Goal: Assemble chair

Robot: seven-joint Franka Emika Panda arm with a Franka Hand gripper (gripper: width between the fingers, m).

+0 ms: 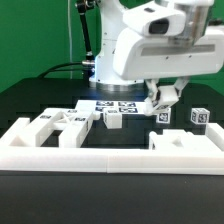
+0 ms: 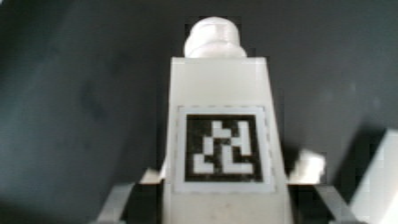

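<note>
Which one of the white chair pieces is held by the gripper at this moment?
The long piece with a round peg on its end and marker tags on more than one side. The gripper is shut on it; the other pieces lie on the table.

Robotics lab: arm [image 1: 125,55], marker board [image 1: 112,105]

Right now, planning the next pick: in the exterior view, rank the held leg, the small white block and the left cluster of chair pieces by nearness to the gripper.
1. Held leg: clamped in the gripper itself.
2. Small white block: toward the exterior view's left.
3. Cluster of chair pieces: farthest, at the exterior view's left.
</note>
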